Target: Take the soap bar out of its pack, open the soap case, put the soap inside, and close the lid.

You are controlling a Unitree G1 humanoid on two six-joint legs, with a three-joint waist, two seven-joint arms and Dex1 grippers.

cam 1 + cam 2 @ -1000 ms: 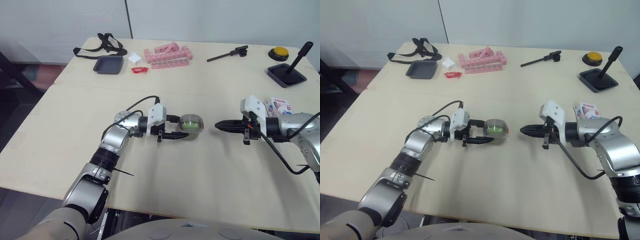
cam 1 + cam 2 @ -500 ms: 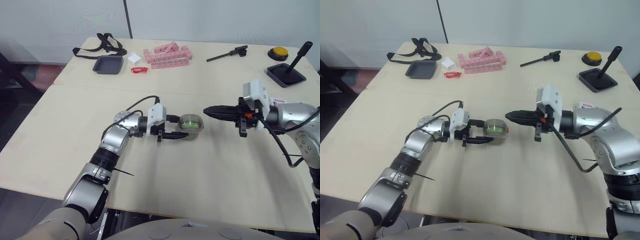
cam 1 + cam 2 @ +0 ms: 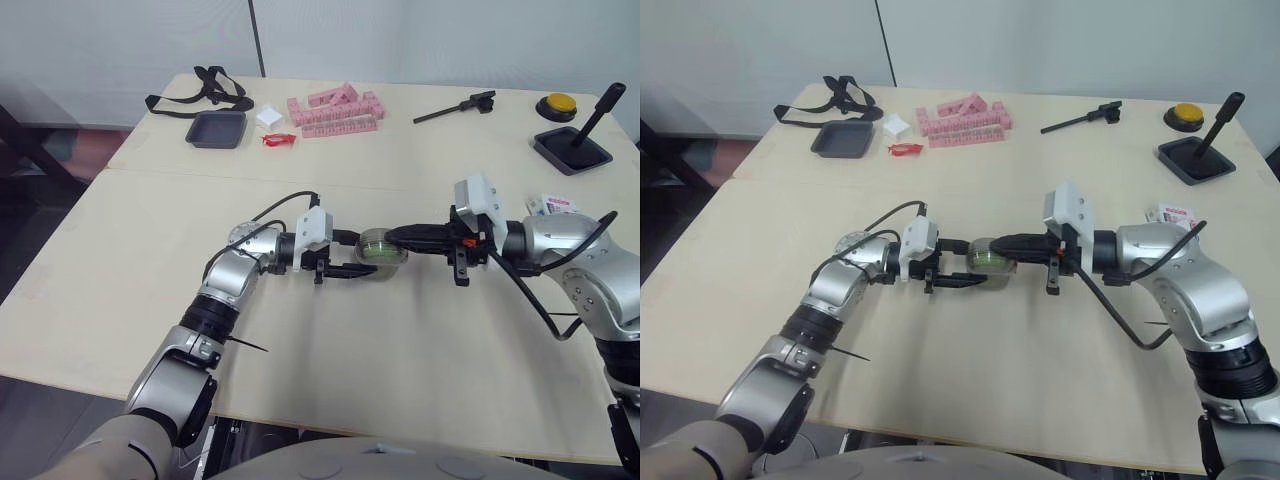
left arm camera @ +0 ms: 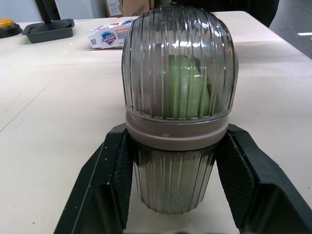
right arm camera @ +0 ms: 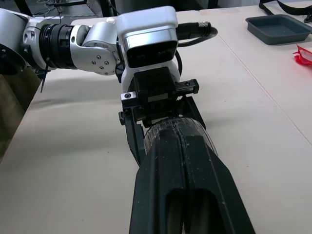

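the left gripper (image 3: pixel 368 254) is clamped on the soap case (image 4: pixel 179 87), one black finger (image 4: pixel 109 185) on each side of its ribbed lower half. the case stands upright at the middle of the table (image 3: pixel 330 390), with its domed lid pointing up. the lid is seated on the tan band, and the green soap (image 4: pixel 187 95) shows through the clear ribs inside. the right gripper (image 3: pixel 393 237) reaches in from the right with its two fingers pressed together, a thin seam between them in the right wrist view. their tips lie over the lid end of the case; whether they press on it i cannot tell. the soap pack (image 3: pixel 553 206) lies on the table well to the right, beside the right arm. near the far edge sit a dark tray (image 3: pixel 218 129), a row of pink blocks (image 3: pixel 335 110) and a yellow button (image 3: pixel 557 104).
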